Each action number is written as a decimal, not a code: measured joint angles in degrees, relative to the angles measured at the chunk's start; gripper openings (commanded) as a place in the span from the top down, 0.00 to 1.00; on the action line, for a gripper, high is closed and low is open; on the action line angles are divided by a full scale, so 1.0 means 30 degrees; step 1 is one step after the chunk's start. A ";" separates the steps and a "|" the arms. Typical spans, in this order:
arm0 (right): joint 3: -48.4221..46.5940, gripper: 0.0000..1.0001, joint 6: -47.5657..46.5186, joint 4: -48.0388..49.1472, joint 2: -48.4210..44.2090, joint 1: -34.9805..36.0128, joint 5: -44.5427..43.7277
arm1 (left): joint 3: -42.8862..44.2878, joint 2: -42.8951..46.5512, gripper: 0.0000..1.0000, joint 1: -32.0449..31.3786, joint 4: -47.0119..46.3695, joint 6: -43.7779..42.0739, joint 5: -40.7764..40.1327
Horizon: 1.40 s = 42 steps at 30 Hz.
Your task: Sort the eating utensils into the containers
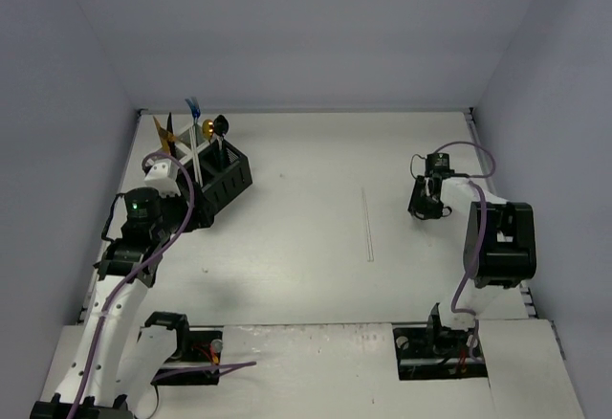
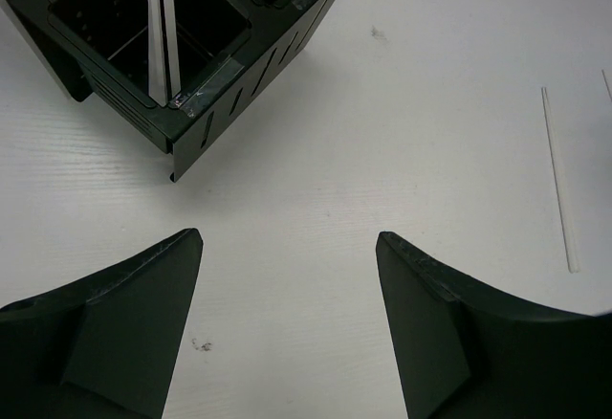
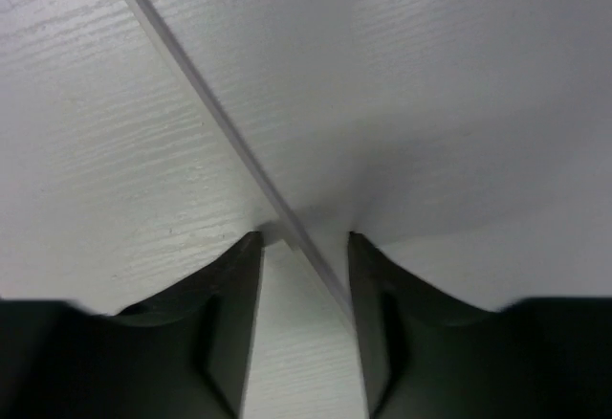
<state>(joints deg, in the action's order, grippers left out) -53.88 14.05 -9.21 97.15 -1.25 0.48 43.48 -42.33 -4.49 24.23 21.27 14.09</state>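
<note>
Right wrist view: clear plastic utensil (image 3: 220, 127) slants between the part-closed fingers (image 3: 225, 295) of the right hand (image 3: 303, 240), grip unclear.

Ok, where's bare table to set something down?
Free: the white tabletop between the black square bin cluster and the thin clear stick, plus the far strip along the back wall. Crowded: the left corner around the bins.

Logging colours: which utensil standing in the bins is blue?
The blue-tipped utensil in the black slotted bins, standing between the gold utensil and the black round-ended utensil.
</note>
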 measured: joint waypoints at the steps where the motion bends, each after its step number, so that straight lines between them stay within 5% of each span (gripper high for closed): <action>1: -0.0016 0.83 -0.0071 0.0078 0.0039 -0.0043 0.0063 | 0.0000 0.0000 0.29 0.0000 0.0000 -0.0004 0.0000; 5: -0.0023 1.00 -0.0236 0.0459 0.0150 -0.0021 0.0559 | 0.0000 -0.0011 0.29 0.0000 0.0000 0.0001 0.0011; 15: -0.0046 1.00 -0.0805 0.0778 -0.0055 0.2971 0.1398 | 0.0291 -0.0087 0.29 -0.0619 0.0011 0.1310 0.1773; 30: -0.1613 1.00 -0.2568 0.2237 -0.8911 1.4179 0.3161 | 0.2617 -0.2423 0.29 -0.9100 -0.6546 0.5918 0.0959; 38: -0.1683 1.00 -0.2511 0.3266 -0.9021 1.6824 0.3514 | 0.3513 -0.4327 0.30 -1.1306 -0.7492 0.5565 -0.1398; 42: -0.1864 1.00 -0.2491 0.3860 -0.9006 1.7143 0.3552 | 0.3832 -0.4756 0.39 -1.1722 -0.7616 0.5438 -0.2496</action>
<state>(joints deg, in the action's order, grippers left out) -59.47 6.58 2.37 70.13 50.18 11.14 54.98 -56.59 -39.66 1.38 37.58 6.60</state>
